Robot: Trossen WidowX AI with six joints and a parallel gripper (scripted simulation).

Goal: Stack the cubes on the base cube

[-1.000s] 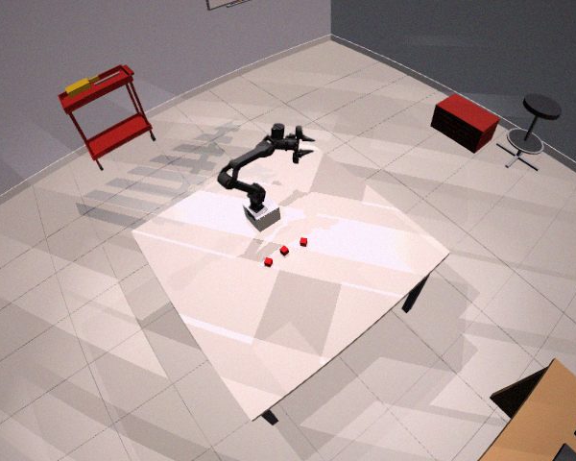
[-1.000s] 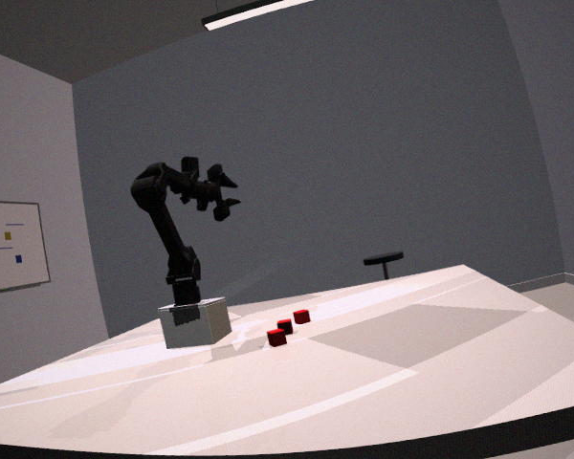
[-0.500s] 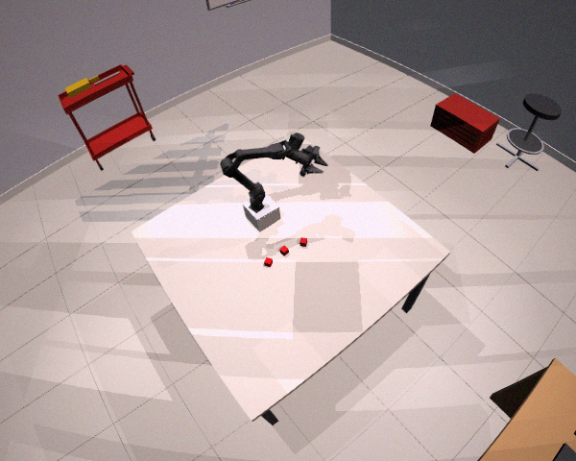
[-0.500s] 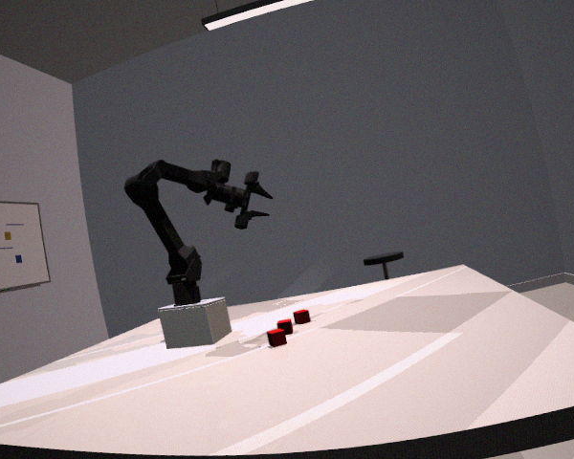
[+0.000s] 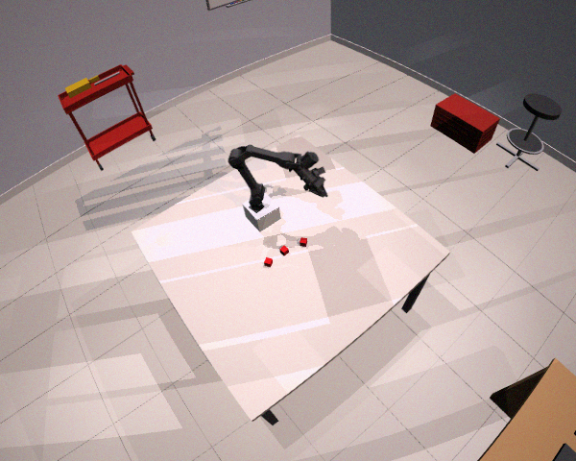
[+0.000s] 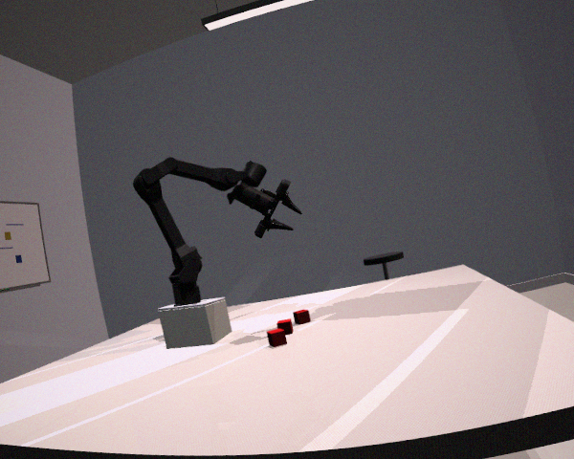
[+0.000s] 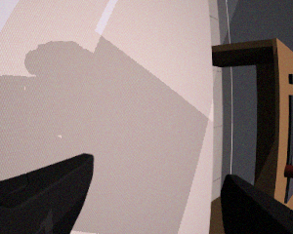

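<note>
Three red cubes are seen in a short diagonal row on the pale table [image 5: 357, 317], in front of the grey pedestal [image 5: 262, 216] on which the arm is mounted: one cube [image 5: 303, 241] farthest from the near table edge, a middle cube [image 5: 283, 250], and a nearest cube [image 5: 268, 261]. In the exterior view the same row is found as far cube [image 6: 300, 316], middle cube [image 6: 284, 326] and near cube [image 6: 276, 337], each resting flat on the table and set slightly apart from its neighbour. Which of them is the fixed base cannot be told. The gripper [image 6: 290, 216] is held high in the air, well above the cubes and off to their far side, tilted forward and downward. Its fingers are spread partway with nothing between them. In the wrist view only the two dark fingertips are shown against the table surface and a tan desk [image 7: 277, 117] beyond the table edge; no cube is caught there.
</note>
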